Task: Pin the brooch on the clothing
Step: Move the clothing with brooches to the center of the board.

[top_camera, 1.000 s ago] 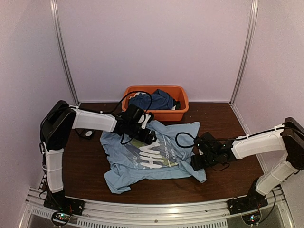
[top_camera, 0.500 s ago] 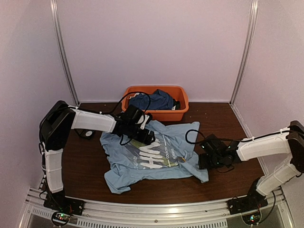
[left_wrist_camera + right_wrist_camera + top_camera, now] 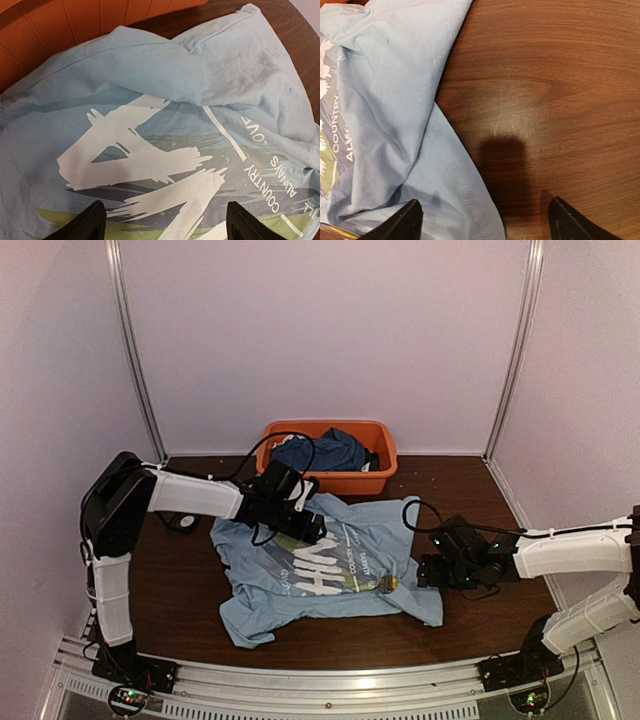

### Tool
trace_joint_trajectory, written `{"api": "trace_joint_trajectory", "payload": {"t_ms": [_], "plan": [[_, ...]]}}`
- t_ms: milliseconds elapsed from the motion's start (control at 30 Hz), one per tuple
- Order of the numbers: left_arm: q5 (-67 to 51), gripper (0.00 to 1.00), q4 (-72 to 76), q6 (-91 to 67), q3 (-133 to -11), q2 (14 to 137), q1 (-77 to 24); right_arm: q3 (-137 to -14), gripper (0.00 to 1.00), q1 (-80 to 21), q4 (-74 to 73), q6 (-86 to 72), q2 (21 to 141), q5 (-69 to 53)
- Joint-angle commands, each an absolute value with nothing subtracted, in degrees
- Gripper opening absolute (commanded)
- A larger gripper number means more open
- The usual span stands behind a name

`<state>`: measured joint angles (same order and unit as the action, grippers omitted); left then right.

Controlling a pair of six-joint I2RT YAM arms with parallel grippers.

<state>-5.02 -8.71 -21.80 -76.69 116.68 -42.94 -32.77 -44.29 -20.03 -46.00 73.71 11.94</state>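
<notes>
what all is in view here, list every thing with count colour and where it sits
t-shirt: one, light blue with white, green and yellow print, lying crumpled mid-table
brooch: one, dull gold, on the shirt's right part, by the print's edge
basket: one, orange, at the table's far edge behind the shirt
dark garment: one, dark blue, inside the basket
small black item: one, black, on the table left of the shirt; too small to identify
table: one, dark brown wood, under everything
left claw: one, black, open, over the print
right claw: one, black, open, over the shirt's right edge
</notes>
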Motion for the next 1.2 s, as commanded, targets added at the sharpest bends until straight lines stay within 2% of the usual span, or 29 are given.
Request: {"api": "trace_joint_trajectory", "payload": {"t_ms": [0,167,300,433,500,567,667,700,933,967,1000,1033,1067,1167], "plan": [[-5.4,0.84,-6.5,-22.2,-75.8,114.4,-42.7,-35.8,0.92,-44.0,-19.5,-46.0,75.5,11.2],[-5.9,0.84,-6.4,-22.3,-76.0,114.4,-42.7,-36.6,0.84,-43.8,-15.7,-46.1,78.0,8.8],[-6.0,0.84,-6.2,-22.5,-75.6,114.1,-42.7,-36.2,0.82,-43.0,-14.3,-46.7,81.4,7.2],[-6.0,0.85,-6.0,-22.5,-75.1,113.9,-42.7,-34.6,0.75,-42.0,-11.7,-47.1,83.7,5.7],[-6.0,0.85,-5.8,-22.5,-75.0,113.9,-42.7,-33.9,0.66,-41.7,-10.7,-47.3,84.2,4.9],[-6.3,0.84,-5.7,-22.6,-74.8,113.9,-42.7,-33.2,0.47,-41.3,-9.8,-47.6,84.5,4.0],[-6.2,0.85,-5.4,-22.6,-74.6,113.9,-42.7,-32.3,0.02,-40.3,-9.2,-48.6,84.4,2.6],[-6.1,0.85,-5.4,-22.7,-74.6,113.8,-42.7,-31.9,0.00,-40.1,-9.3,-49.0,84.1,2.4],[-6.4,0.85,-5.3,-22.5,-74.7,113.5,-42.7,-31.0,0.00,-38.9,-13.2,-49.6,78.3,5.7],[-6.5,0.84,-5.3,-22.6,-74.7,113.5,-42.7,-31.0,0.05,-38.7,-13.5,-49.2,77.8,5.4],[-6.4,0.84,-5.3,-22.6,-74.6,113.4,-42.7,-31.5,0.28,-38.7,-14.3,-48.6,77.4,5.4],[-6.5,0.84,-5.3,-22.6,-74.5,113.3,-42.7,-32.2,0.56,-38.7,-15.5,-48.1,77.1,6.1],[-6.5,0.84,-5.2,-22.6,-74.4,113.1,-42.7,-32.7,0.71,-38.7,-16.4,-47.9,76.8,6.7],[-6.5,0.85,-5.0,-22.6,-74.1,112.3,-42.7,-34.1,0.98,-38.7,-18.2,-46.7,75.2,7.8]]}}
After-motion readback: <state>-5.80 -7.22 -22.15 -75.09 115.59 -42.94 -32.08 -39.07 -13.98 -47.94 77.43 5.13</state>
